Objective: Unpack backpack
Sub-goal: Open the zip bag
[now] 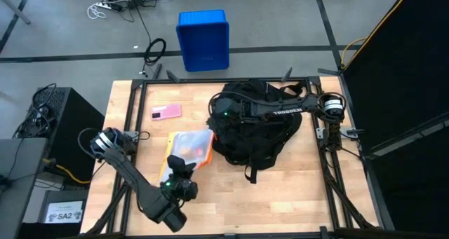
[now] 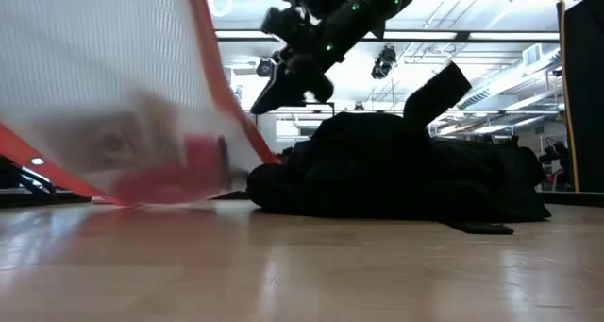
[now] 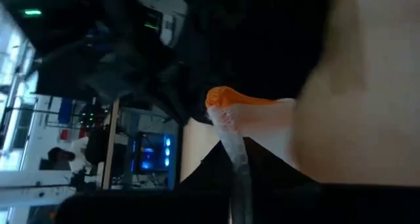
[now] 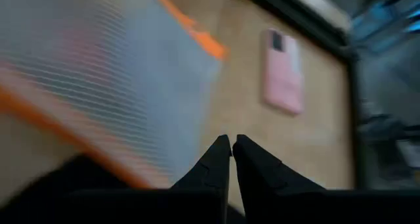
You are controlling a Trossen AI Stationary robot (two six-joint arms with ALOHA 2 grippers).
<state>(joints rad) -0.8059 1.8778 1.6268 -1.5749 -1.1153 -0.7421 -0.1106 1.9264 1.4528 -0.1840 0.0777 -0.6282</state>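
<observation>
The black backpack (image 1: 254, 127) lies slumped on the wooden table, right of the middle; in the low view the backpack (image 2: 396, 171) is a dark heap. A translucent mesh pouch (image 1: 189, 149) with orange trim, with some items inside, sits just left of it. My left gripper (image 1: 184, 170) is shut on the pouch's near end. The pouch (image 2: 123, 105) fills the left of the low view, blurred. My right gripper (image 4: 231, 144) is shut with nothing between its fingers and hovers over the backpack's left edge (image 1: 221, 114). My left gripper holds the pouch by its near edge (image 3: 236, 152), beside an orange-trimmed corner (image 3: 226, 100), coming from the table's near side and slanting down. Its fingers are lost in the dark, so the kind of hold does not show. The pouch stretches away toward the far side; whether its lower edge (image 2: 123, 201) clears the table I cannot tell.
A pink phone (image 1: 166, 111) lies flat on the table at the far left. A blue plastic crate (image 1: 203, 39) stands on the floor beyond the table's far edge. Bare wood (image 1: 280, 197) lies along the near side, right of the left arm.
</observation>
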